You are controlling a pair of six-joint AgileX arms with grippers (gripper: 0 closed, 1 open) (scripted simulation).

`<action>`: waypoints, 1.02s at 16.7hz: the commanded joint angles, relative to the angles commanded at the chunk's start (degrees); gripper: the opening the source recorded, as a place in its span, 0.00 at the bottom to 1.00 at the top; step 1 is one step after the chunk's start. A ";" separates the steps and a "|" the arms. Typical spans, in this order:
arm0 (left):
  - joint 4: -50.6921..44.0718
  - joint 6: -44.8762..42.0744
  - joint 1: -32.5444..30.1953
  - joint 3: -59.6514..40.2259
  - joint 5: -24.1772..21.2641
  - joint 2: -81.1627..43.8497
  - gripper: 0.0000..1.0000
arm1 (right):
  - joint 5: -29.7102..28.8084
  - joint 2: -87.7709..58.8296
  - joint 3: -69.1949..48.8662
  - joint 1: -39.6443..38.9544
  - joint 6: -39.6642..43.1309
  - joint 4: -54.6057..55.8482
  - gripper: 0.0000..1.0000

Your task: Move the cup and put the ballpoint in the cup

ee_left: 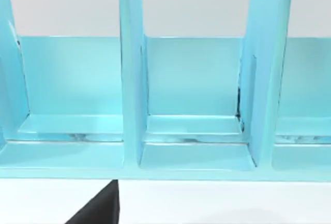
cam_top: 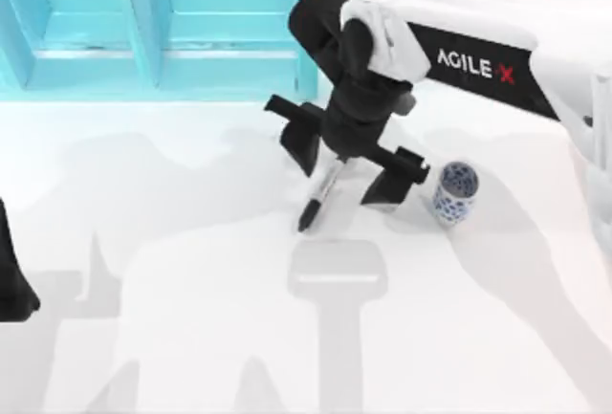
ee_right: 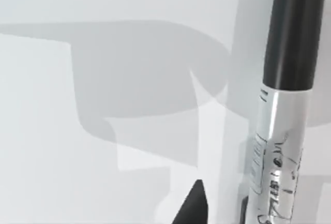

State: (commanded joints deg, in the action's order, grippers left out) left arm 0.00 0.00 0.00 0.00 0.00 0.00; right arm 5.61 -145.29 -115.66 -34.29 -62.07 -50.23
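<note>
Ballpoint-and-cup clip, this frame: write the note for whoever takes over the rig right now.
Right gripper: open, fingers spread either side of the ballpoint, nothing gripped.
Left arm: parked at the table's left edge, its wrist camera facing the blue rack.
Ballpoint: lying on the table near the centre.
Cup: on the table, right of the gripper, nothing in it as far as shows.
Done: nothing visible.
Left: grasp the ballpoint, place it in the cup.

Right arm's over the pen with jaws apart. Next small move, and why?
Probably lower the right gripper straight down and close on the pen. Its jaws stand wide open on either side of the pen, which lies on the table; the right wrist view shows the barrel close below. The cup stands upright just right of the gripper, so descend without drifting that way. The left gripper sits parked at the table's left edge.
</note>
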 joint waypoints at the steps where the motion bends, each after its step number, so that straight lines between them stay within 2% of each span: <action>1: 0.00 0.00 0.00 0.00 0.00 0.00 1.00 | 0.00 0.00 0.00 0.00 0.00 0.00 0.17; 3: 0.00 0.00 0.00 0.00 0.00 0.00 1.00 | 0.00 0.00 0.00 0.00 0.00 0.00 0.02; 4: 0.00 0.00 0.00 0.00 0.00 0.00 1.00 | 0.00 0.00 0.00 0.00 0.00 0.00 0.00; 11: 0.00 0.00 0.00 0.00 0.00 0.00 1.00 | 0.00 0.00 0.00 0.00 0.00 0.00 0.00; 12: 0.00 0.00 0.00 0.00 0.00 0.00 1.00 | -2.07 4.99 1.21 0.57 2.11 -4.49 0.00; 17: 0.00 0.00 0.00 0.00 0.00 0.00 1.00 | -2.60 11.38 6.61 -2.19 -0.49 -7.10 0.00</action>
State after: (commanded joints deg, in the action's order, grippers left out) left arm 0.00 0.00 0.00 0.00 0.00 0.00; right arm 3.01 -133.91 -109.06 -36.47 -62.57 -57.33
